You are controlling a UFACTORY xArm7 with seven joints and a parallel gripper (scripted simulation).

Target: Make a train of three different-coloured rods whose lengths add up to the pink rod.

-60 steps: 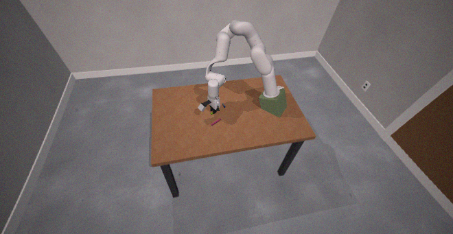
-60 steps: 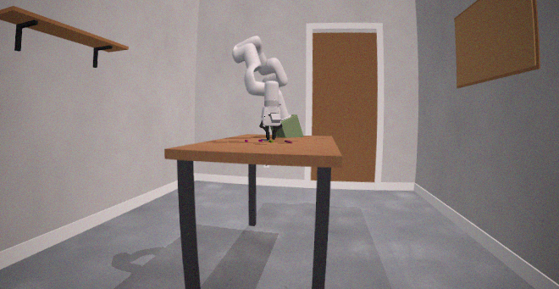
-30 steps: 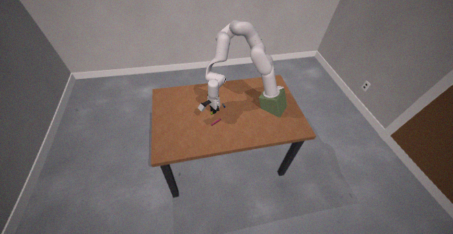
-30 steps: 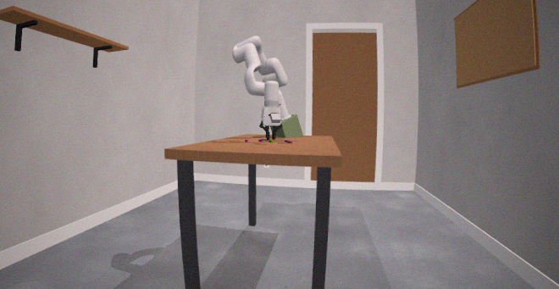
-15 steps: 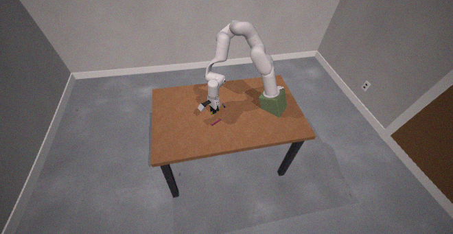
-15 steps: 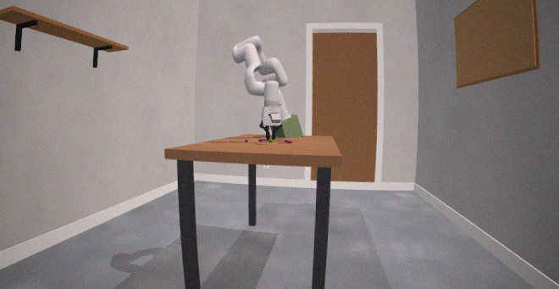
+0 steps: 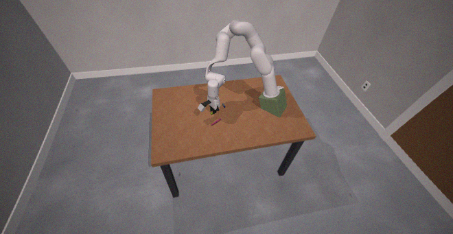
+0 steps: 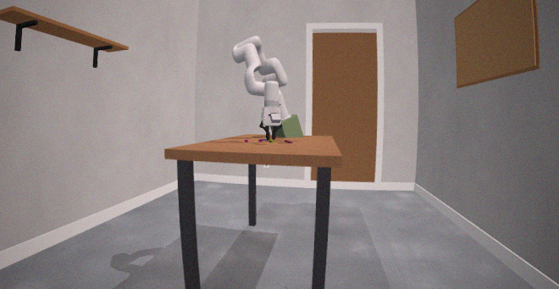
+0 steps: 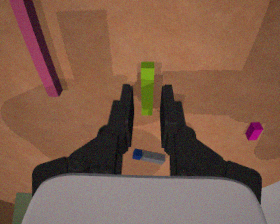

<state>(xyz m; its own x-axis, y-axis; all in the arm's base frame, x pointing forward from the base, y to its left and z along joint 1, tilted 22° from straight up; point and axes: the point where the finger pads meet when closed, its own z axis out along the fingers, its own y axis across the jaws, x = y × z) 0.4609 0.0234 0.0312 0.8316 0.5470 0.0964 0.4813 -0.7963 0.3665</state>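
My gripper hangs low over the table with its fingers partly open. The near end of a lime rod lies between the fingertips, with a small gap on each side, and the rest of the rod points away from me. The long pink rod lies flat at the far left of the wrist view. A short blue rod lies under the gripper's body, with a grey piece touching its right end. A small magenta rod lies to the right.
The arm's green base block stands at the table's far right. The rods all lie near the table's middle, away from the edges.
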